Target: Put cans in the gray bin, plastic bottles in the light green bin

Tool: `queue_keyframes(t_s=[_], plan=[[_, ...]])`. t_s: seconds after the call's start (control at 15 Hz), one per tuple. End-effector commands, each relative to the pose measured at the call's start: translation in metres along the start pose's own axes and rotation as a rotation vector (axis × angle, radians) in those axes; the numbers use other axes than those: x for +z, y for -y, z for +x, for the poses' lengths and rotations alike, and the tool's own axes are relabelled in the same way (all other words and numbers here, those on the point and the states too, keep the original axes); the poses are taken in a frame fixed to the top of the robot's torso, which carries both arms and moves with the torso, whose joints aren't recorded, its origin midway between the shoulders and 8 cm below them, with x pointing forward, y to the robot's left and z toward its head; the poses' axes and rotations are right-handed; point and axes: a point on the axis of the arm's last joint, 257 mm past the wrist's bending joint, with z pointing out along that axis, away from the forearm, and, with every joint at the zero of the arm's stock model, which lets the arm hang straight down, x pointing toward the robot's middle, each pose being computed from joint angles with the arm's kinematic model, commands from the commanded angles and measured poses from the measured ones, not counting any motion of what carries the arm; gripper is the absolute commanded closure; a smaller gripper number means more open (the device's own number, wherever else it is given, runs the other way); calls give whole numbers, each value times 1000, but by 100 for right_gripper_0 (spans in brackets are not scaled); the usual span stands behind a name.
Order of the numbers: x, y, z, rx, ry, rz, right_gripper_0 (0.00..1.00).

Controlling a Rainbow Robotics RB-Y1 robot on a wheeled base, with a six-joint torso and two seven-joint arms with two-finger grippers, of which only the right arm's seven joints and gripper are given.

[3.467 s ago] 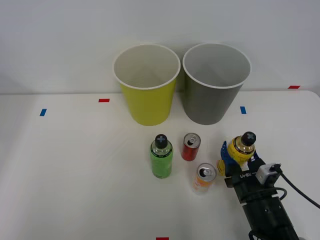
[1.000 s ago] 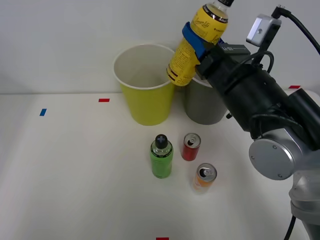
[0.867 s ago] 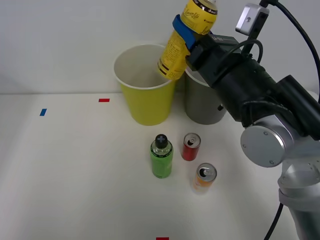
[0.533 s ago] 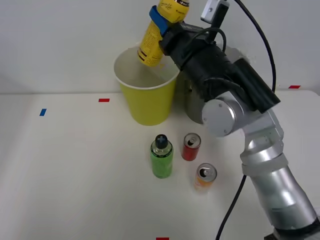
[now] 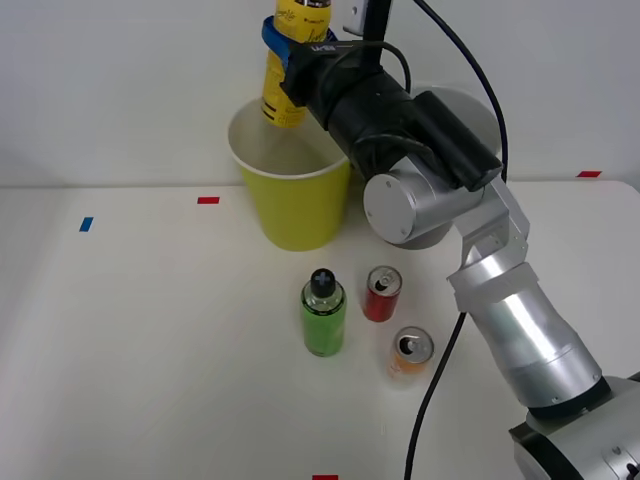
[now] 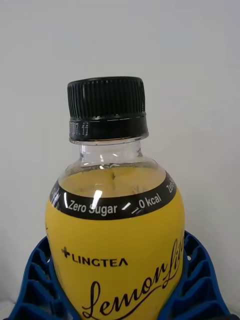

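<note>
My right gripper is shut on the yellow plastic bottle, which hangs upright just above the rim of the light green bin. The wrist view has the same yellow bottle with its black cap, clasped by the blue ribbed fingers. The gray bin stands to the right of the green one, mostly hidden behind my arm. On the table in front stand the green plastic bottle, the red can and the orange-and-white can.
Small red tape marks and a blue one lie on the white table. My right arm reaches from the lower right across the gray bin and past the cans.
My right gripper picked the yellow bottle up from the table at the right, raised it and carried it left past the gray bin until it hung over the light green bin.
</note>
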Motion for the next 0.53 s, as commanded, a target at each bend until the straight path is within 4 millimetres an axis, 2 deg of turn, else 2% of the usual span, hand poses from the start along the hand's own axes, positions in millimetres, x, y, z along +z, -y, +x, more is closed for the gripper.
queue_keyframes(t_s=[0.07, 0.33, 0.4, 0.47, 0.53], plan=[[-1, -3, 6, -67, -15, -11, 100], [0, -10, 9, -74, -17, -16, 100], [0, -9, 9, -74, -18, -15, 98], [1, -9, 12, -69, -23, -15, 57], [1, -7, 14, -65, -26, -10, 21]])
